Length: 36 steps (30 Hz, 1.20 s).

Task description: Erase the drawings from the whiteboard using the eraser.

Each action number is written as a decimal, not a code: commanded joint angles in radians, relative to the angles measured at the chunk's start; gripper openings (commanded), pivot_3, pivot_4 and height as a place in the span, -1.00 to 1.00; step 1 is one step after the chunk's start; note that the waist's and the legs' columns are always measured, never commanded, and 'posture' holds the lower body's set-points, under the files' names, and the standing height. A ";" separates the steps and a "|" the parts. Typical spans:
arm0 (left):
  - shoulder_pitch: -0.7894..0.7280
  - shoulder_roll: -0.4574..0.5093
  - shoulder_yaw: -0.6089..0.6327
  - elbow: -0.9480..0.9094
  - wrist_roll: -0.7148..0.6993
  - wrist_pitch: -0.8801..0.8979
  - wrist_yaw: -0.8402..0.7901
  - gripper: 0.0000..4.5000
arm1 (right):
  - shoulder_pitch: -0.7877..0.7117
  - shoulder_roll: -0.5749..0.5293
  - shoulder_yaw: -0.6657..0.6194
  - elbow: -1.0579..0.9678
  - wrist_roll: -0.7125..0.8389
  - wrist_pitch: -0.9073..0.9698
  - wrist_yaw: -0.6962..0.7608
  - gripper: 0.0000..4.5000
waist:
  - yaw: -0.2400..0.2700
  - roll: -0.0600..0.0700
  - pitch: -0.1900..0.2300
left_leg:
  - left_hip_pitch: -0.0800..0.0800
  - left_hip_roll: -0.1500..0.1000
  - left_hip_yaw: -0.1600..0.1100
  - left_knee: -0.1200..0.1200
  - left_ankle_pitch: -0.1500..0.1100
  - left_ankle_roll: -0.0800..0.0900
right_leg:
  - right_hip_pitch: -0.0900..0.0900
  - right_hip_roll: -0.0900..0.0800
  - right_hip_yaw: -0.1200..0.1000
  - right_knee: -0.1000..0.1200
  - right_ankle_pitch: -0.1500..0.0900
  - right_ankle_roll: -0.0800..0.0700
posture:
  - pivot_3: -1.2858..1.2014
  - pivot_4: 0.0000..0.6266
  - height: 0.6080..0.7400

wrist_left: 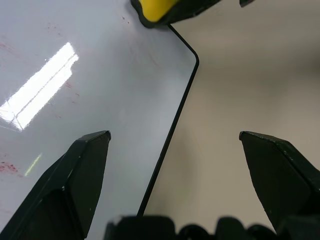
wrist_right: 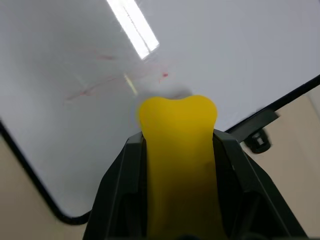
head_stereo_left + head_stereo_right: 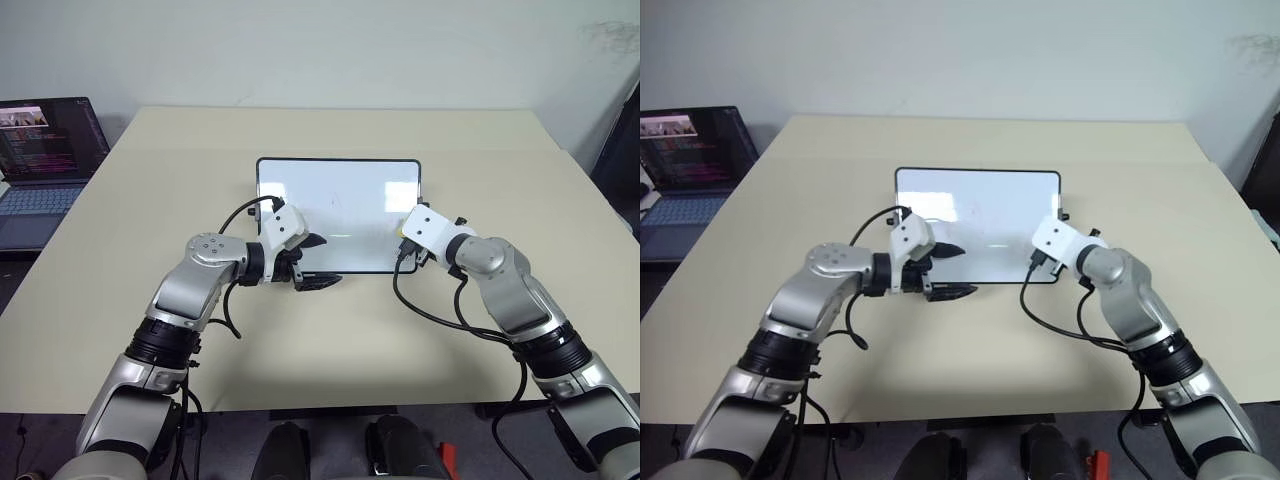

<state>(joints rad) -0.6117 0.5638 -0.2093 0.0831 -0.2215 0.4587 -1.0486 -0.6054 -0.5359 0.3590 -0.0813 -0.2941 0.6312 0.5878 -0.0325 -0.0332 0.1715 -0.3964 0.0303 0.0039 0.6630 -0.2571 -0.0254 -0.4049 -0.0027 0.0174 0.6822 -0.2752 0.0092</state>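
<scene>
Eraser [image 2: 177, 150] clamped in right end effector [image 2: 177, 107] over whiteboard [image 3: 340, 195]; left end effector [image 1: 175, 145] wide.

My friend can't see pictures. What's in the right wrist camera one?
A yellow eraser, clamped between two black jaws, points at a glossy white whiteboard. Faint red smears and a bright streak of reflected light mark the board, with tan table past its black frame.
</scene>
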 commanded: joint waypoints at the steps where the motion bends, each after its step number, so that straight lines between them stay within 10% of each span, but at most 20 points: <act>1: -0.003 0.005 0.016 -0.039 -0.006 0.000 0.003 1.00 | -0.002 0.001 -0.001 0.029 -0.027 0.014 -0.013 -0.40 | 0.000 0.000 0.000 | 0.000 0.000 0.000 0.000 0.000 0.000 | 0.000 0.000 0.000 0.000 0.000 0.000 | 0.03 -0.52 1.00; 36: 0.012 0.005 0.020 -0.061 -0.009 0.012 0.015 1.00 | -0.030 0.051 0.000 0.066 -0.037 -0.050 -0.017 -0.40 | 0.003 0.000 0.000 | -0.002 0.000 0.000 -0.001 0.000 0.000 | -0.001 -0.001 0.000 -0.002 0.000 0.000 | 0.03 -0.52 1.00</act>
<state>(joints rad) -0.5946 0.5646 -0.2076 0.0573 -0.2221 0.4755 -1.0360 -0.6619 -0.4687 0.3399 -0.0119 -0.3323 0.5403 0.5279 -0.0299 -0.0331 0.1716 -0.3986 0.0303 0.0036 0.6624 -0.2573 -0.0253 -0.4058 -0.0039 0.0171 0.6806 -0.2748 0.0090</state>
